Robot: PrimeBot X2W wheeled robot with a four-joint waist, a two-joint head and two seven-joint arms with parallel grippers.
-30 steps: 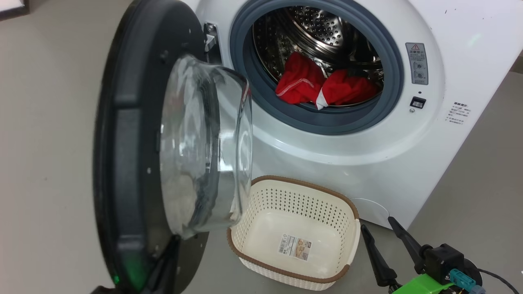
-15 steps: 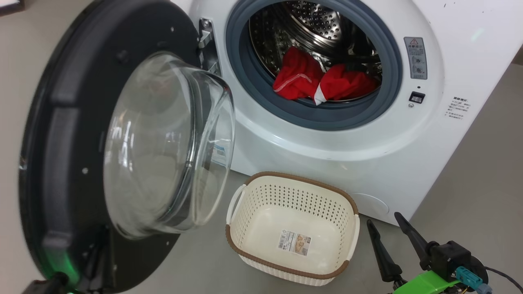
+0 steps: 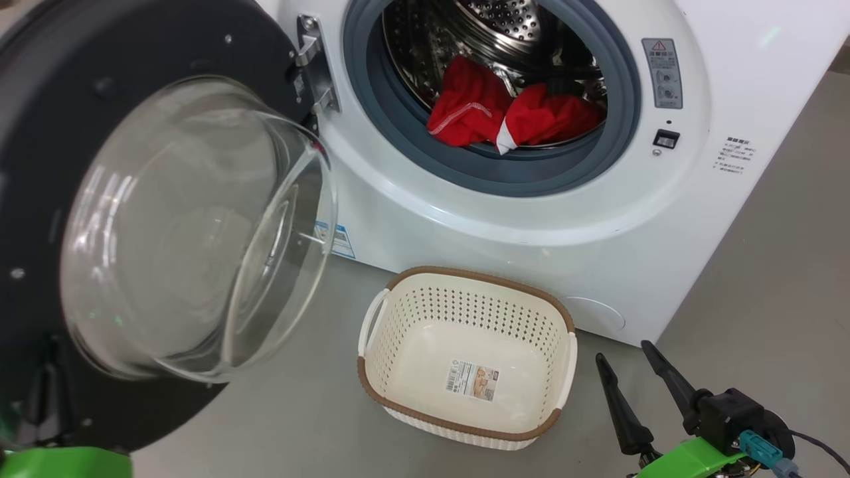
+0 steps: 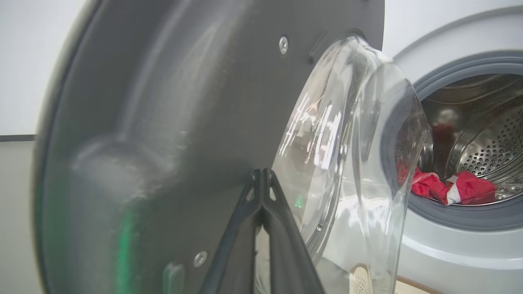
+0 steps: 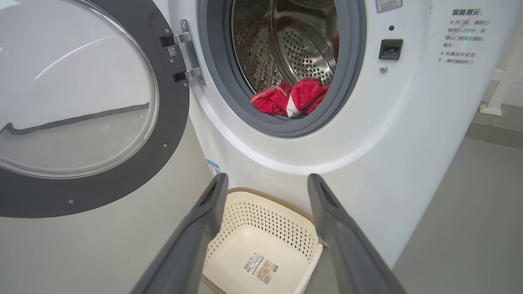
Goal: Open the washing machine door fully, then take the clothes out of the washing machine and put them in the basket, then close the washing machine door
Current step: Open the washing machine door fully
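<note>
The washing machine door (image 3: 40, 166) hangs wide open at the left, its glass bowl (image 3: 192, 226) bulging toward me. My left gripper (image 4: 261, 174) is shut with nothing in it, tips against the door's dark inner face (image 4: 163, 102) beside the glass. Red clothes (image 3: 511, 116) with white trim lie at the front of the steel drum of the white washing machine (image 3: 531, 232); the clothes (image 5: 292, 98) sit just behind the grey seal. The cream basket (image 3: 458, 312) stands empty on the floor below the opening. My right gripper (image 3: 624, 354) is open, low and right of the basket (image 5: 265, 220).
Grey floor (image 3: 764, 265) spreads right of the machine and in front of the basket. The door hinge (image 3: 312, 73) sits left of the opening. A latch slot (image 3: 665, 138) and printed labels (image 3: 734, 156) mark the machine's right face. A green part of my left arm (image 3: 60, 461) shows under the door.
The door has swung further open to the left, now turning its glass bowl toward me. The head camera has shifted a little. My right gripper has stayed open and almost in place.
</note>
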